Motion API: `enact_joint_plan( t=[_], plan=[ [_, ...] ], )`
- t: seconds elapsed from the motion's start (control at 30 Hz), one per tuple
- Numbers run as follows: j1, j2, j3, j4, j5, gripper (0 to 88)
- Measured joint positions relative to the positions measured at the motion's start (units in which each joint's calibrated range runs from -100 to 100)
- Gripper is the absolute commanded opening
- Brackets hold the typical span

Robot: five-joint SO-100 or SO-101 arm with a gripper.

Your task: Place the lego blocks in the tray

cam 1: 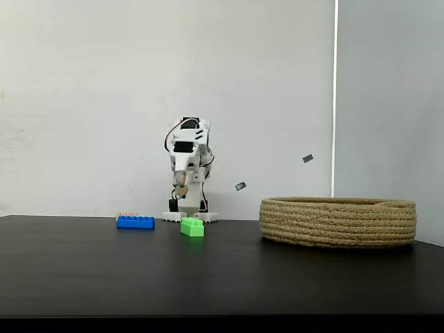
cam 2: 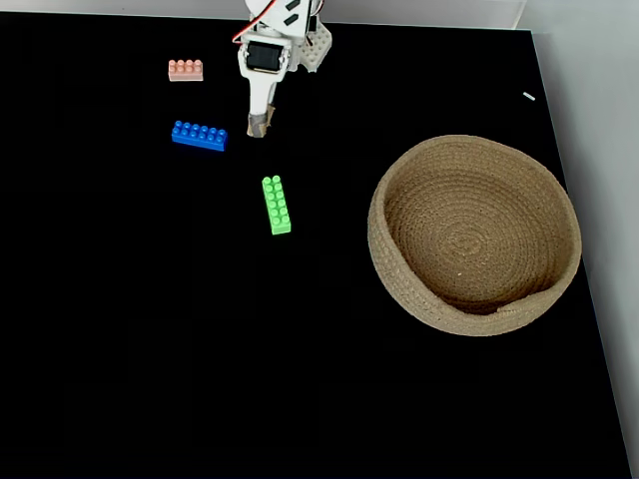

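Observation:
Three lego blocks lie on the black table. The long blue one [cam 2: 199,136] [cam 1: 135,222] sits at the back left, and the small pale pink one [cam 2: 186,70] [cam 1: 126,215] lies behind it. The green one [cam 2: 277,205] [cam 1: 192,227] is nearer the middle. The tray [cam 2: 404,274] [cam 1: 338,222], a round coiled rope basket, stands on the right with nothing in it. My gripper [cam 2: 259,127] [cam 1: 181,192] hangs folded near the arm's base, fingers slightly apart, just right of the blue block and holding nothing.
The arm's white base [cam 2: 300,45] stands at the table's back edge against a white wall. The table's right edge runs close beside the tray. Dark open tabletop stretches across the front and left.

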Motion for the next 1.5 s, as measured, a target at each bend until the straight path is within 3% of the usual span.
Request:
enact_joint_plan(
  t=[0.1, 0.43, 0.9, 1.33, 1.5],
  plan=[
    [1.47, 6.45, -6.19, 2.11, 0.00, 21.7],
    [8.71, 29.01, -18.38, 8.20, 2.15, 21.7],
    [20.60, 38.68, -17.59, -1.06, 7.23, 22.6],
    [24.43, 44.95, -11.31, -14.54, 10.06, 23.1],
    [24.59, 45.97, -10.78, -15.67, 10.50, 28.0]
  ],
)
